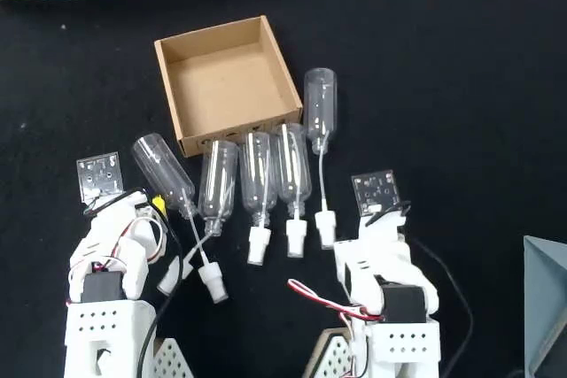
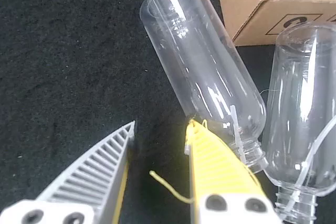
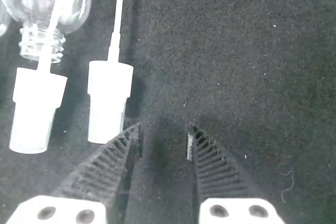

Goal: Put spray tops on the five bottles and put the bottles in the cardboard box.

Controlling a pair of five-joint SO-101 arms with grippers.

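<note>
Bottles [image 1: 258,179]: five, clear, lying on their sides on the tabletop [image 1: 478,86], all outside the box [image 1: 168,68].
Row of four: side by side just beside the box's near wall, necks pointing toward the arms; the leftmost bottle [image 1: 164,170] lies tilted, its base swung away from the others.
Fifth bottle [image 1: 320,108]: beside the box's right corner, farther from the arms than the row, neck also toward the arms.
Spray tops [image 1: 296,238]: five, white, off the necks, lying on the tabletop between the bottles and the arms; each trails a thin tube toward a bottle neck.
Box: cardboard, open-topped, set at a slight angle on the far side of the bottles.
Left jaws: open, gripping nothing, low over the tabletop at the neck end of the leftmost bottle; the grey finger [image 2: 100,177] is over bare cloth, the yellow finger [image 2: 215,171] lies along the bottle's shoulder, and whether it touches cannot be told.
Right jaws: open, gripping nothing, over bare tabletop just beside the rightmost spray top [image 3: 107,100].
Left arm [image 1: 120,254]: at the near edge, nearer than the leftmost bottle.
Right arm [image 1: 385,272]: at the near edge, to the right of the spray tops.
Tabletop: black, cloth-like surface.
</note>
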